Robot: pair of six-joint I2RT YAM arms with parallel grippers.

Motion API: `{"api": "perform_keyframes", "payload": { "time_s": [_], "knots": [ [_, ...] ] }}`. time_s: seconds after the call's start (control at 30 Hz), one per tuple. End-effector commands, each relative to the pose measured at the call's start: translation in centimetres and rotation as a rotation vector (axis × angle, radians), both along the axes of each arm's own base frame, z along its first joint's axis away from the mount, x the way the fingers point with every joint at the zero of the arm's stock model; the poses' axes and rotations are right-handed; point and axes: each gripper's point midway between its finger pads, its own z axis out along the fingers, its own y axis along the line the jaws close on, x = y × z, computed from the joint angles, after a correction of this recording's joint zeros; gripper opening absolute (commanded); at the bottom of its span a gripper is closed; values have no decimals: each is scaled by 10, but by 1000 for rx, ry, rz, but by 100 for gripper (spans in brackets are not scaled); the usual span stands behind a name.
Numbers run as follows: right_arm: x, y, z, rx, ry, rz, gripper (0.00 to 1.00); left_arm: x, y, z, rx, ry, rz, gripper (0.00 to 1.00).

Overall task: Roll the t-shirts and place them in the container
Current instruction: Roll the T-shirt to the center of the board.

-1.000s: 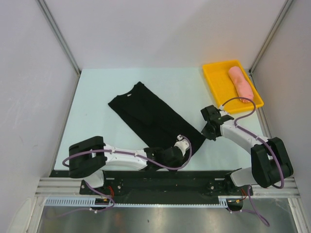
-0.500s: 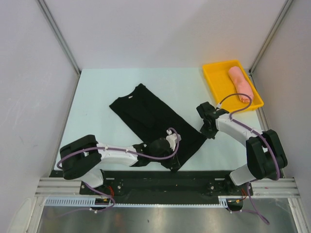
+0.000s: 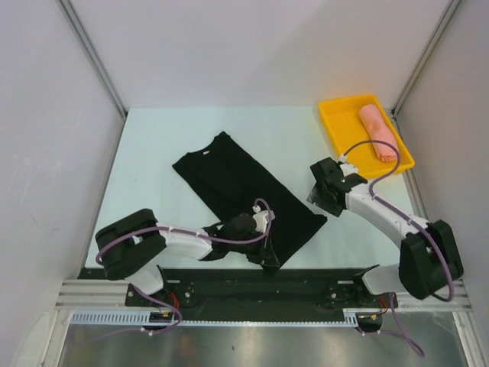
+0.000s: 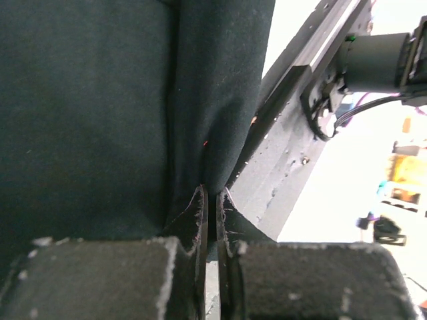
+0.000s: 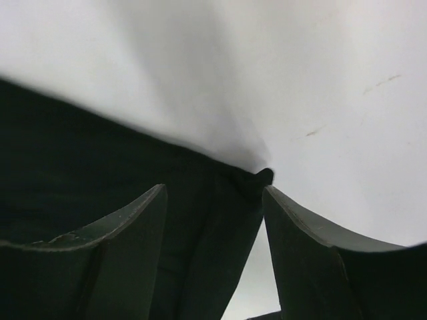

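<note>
A black t-shirt (image 3: 241, 187), folded into a long strip, lies diagonally on the table, collar at the far left. My left gripper (image 3: 269, 256) is shut on its near hem corner by the table's front edge; in the left wrist view the closed left gripper (image 4: 212, 197) pinches the black cloth (image 4: 87, 113). My right gripper (image 3: 315, 200) stands open over the hem's right corner; in the right wrist view the right gripper (image 5: 213, 190) has the cloth corner (image 5: 260, 179) lying loose between its spread fingers. A salmon-pink rolled t-shirt (image 3: 377, 131) lies in the tray.
The yellow tray (image 3: 336, 126) sits at the back right corner of the table. White walls close in both sides and the back. The black mounting rail (image 4: 287, 167) runs right beside the left gripper at the front edge.
My right gripper has opened and let go of the hem's right corner. The left gripper has held the near hem corner almost still by the front edge.
</note>
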Motion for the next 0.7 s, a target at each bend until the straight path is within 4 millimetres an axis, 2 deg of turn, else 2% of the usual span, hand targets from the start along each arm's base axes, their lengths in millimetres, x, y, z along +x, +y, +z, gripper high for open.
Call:
{"api": "perform_keyframes", "payload": {
  "time_s": [0.0,0.03,0.1,0.13,0.17,0.23,0.27,0.3,0.33,0.4,0.67],
  "knots": [
    [-1,10,38,52,-161,49,63,-2,-1,9,-84,95,24,4],
    [-13,11,38,82,-178,67,63,-2,1,8,-84,103,30,4],
    [-20,15,42,141,-222,82,64,1,2,8,-86,111,43,4],
    [-27,19,54,199,-264,99,64,0,3,7,-86,117,46,5],
    [-36,19,44,211,-253,106,64,2,4,6,-85,121,53,5],
    [-46,21,45,237,-267,99,61,3,4,6,-87,137,65,5],
    [-58,26,42,243,-267,128,60,5,5,5,-87,141,71,5],
    [-62,27,42,247,-276,134,57,6,4,6,-90,147,77,5],
    [-66,30,42,258,-284,132,48,6,5,5,-87,151,80,5],
    [-78,44,37,284,-288,186,42,9,6,5,-87,160,93,5],
    [-99,70,19,264,-262,241,37,16,9,4,-73,166,121,6]
  ]
}}
